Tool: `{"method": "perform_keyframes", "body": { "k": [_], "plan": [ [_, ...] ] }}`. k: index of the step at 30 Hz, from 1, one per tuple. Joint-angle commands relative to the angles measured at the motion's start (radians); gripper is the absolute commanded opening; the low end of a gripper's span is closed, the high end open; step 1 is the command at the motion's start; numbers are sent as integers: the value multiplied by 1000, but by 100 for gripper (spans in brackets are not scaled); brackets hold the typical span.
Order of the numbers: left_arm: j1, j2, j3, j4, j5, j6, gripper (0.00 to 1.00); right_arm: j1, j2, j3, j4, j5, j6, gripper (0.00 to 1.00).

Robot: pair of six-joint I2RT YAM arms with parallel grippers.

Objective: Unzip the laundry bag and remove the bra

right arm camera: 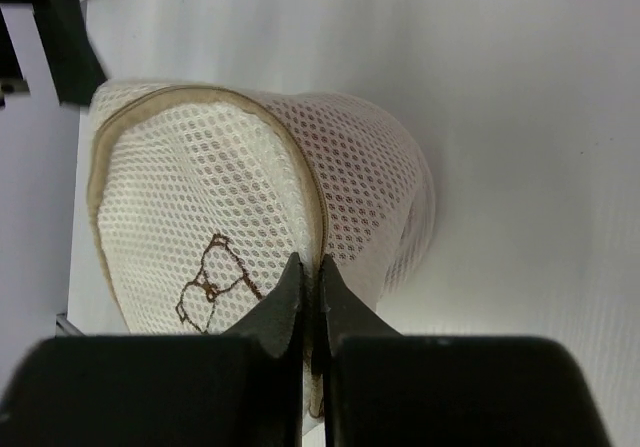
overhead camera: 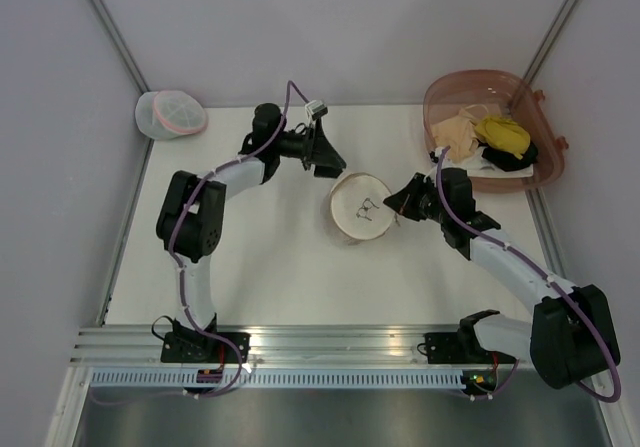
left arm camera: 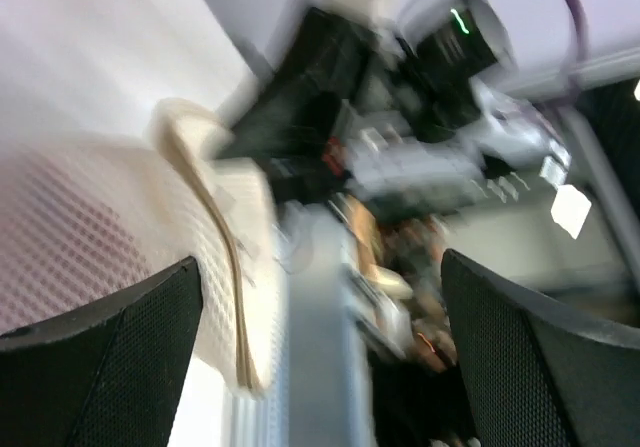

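Left gripper (overhead camera: 326, 159): fingers spread wide, empty, just beside the round cream-beige mesh laundry bag (overhead camera: 358, 207), which sits mid-way across the white table (overhead camera: 280, 267). Right gripper (right arm camera: 310, 279): fingers pinched together on the bag's beige rim seam — zip pull not discernible. Bag looks closed; red bra not visible, presumably inside. Unzipping and removal both left to do.

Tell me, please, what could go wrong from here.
The right pincer is shut on the laundry bag at its rim seam; if it caught only mesh, it may slip or snag. The left pincer is open, holding nothing, so a pull could drag the whole bag.
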Motion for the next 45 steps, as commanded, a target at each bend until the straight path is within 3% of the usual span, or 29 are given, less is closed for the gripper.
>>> {"method": "perform_keyframes", "body": {
  "k": [1,2,5,8,12,15,18,22,24,31,34,39,45],
  "plan": [
    [-26,-146,311,-1260,-629,1157,100,-6,-27,54,-34,42,-45,1],
    [-61,-136,347,-1348,-770,1190,100,-5,-27,62,-34,39,-50,0],
    [-45,-143,368,-1381,-766,1119,100,-6,-30,66,-34,38,-50,0],
    [-58,-219,280,-1341,-930,1036,100,-6,-33,56,-17,32,-13,0],
    [-100,-402,25,-1200,-1163,855,100,-6,-40,-20,30,94,135,0],
    [-155,-578,-317,-1067,-1234,700,100,-6,-55,-121,58,174,342,0],
    [-229,-757,-558,-930,-1262,522,100,1,-87,-231,59,251,540,0],
    [-344,-948,-757,-824,-1328,275,99,60,-153,-320,33,363,703,0],
    [-396,-1013,-810,-814,-1381,191,99,89,-177,-339,49,386,790,0],
    [-448,-1133,-834,-739,-1521,132,100,194,-84,-320,190,314,870,0],
    [-448,-1079,-838,-665,-1515,117,100,247,-32,-319,250,302,910,0],
    [-456,-975,-877,-501,-1391,-2,100,326,-21,-334,325,404,940,0],
    [-473,-1033,-896,-537,-1400,-53,100,340,25,-316,424,418,926,0]
  ]
}}
